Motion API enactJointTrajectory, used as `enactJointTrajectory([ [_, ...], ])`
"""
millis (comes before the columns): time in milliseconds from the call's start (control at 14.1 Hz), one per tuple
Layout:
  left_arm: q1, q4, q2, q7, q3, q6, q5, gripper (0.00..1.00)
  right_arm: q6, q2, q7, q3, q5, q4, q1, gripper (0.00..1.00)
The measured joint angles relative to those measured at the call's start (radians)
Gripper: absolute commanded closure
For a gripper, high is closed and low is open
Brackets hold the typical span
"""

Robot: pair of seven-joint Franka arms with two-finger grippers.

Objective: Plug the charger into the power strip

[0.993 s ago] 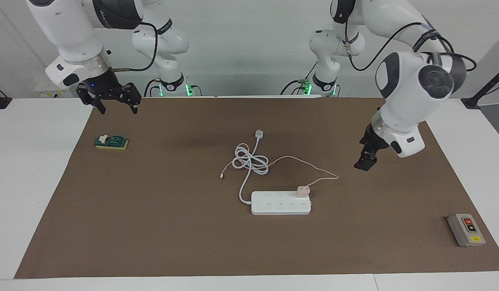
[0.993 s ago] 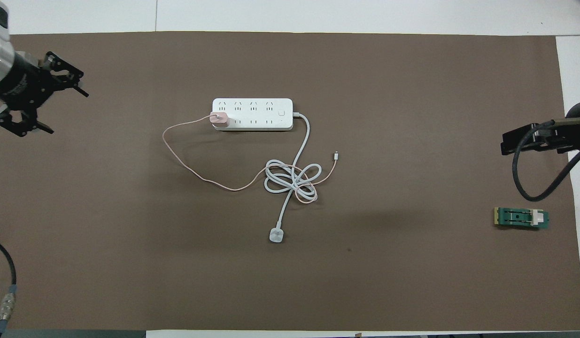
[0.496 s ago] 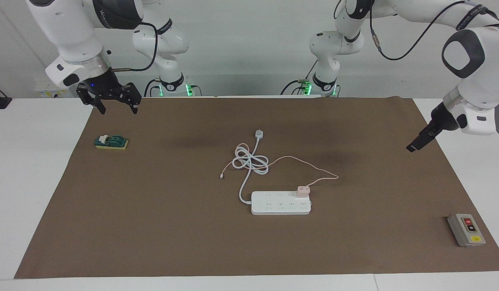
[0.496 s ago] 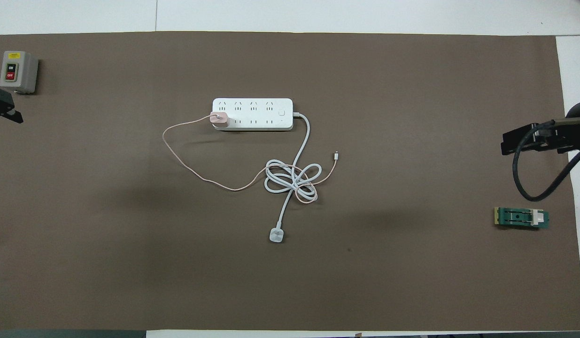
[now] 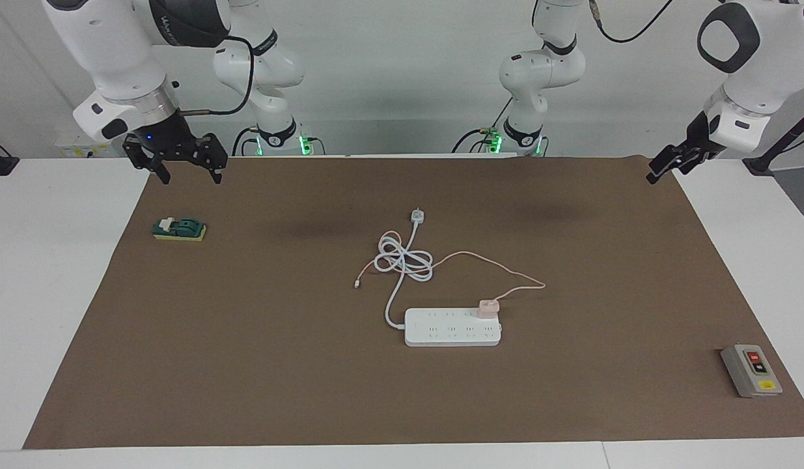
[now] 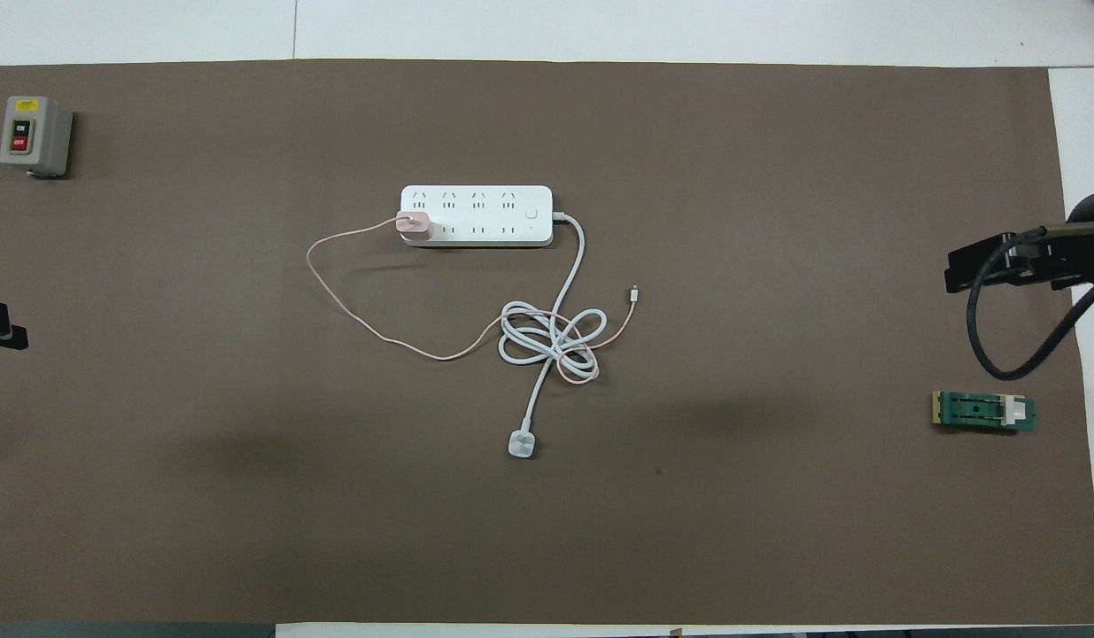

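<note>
Jaws on the right gripper (image 5: 188, 170) were spread apart and held nothing. It hung over the brown mat (image 5: 245, 365), at the right arm's end of the table (image 5: 50, 293). The jaws of the left gripper (image 5: 662, 169) were spread apart too. It hung over the mat's edge at the left arm's end.

We read little writing. The small grey box (image 6: 33, 133) had a yellow label, a dark button and a red button. The red one seemed to say OFF. White letters ran along a dark band on the right arm, but we could not read them.

The power strip (image 5: 450, 329) was long, flat, white and smooth. It lay in the middle of the mat. The charger (image 5: 487, 307) was a little pink cube. It stood on the strip, at the end toward the left arm, in the row nearer to the robots. Its thin pink cable (image 5: 506, 267) curved over the mat. It crossed the strip's thick white cord (image 5: 405, 260), which lay in loose loops. That cord ended in a round-cornered white plug (image 5: 417, 215), nearer to the robots.

A green block (image 5: 179, 228) on a yellow base lay toward the right arm's end.

From above we saw two rows of socket holes and a small square button on the strip. Of the left gripper, only a dark tip showed there. From across the table we saw the white arms and green lights at their bases.
</note>
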Motion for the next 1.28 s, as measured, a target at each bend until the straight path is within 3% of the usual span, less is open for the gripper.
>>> enactJointTrajectory([
  [213, 0.023, -0.019, 0.032, 0.019, 0.000, 0.050, 0.002, 0.00, 0.000, 0.000, 0.000, 0.000, 0.000, 0.000, 0.000, 0.00],
  [496, 0.029, 0.014, 0.090, 0.023, -0.004, 0.072, 0.022, 0.00, 0.000, 0.000, -0.007, 0.000, 0.000, 0.000, 0.000, 0.00],
  [993, 0.029, 0.040, 0.070, 0.022, -0.020, 0.062, 0.009, 0.00, 0.000, 0.000, -0.011, 0.000, 0.000, 0.000, -0.001, 0.00],
  [1277, 0.026, 0.124, 0.057, 0.020, -0.027, -0.007, 0.008, 0.00, 0.000, 0.000, -0.012, 0.000, 0.000, 0.000, -0.001, 0.00],
])
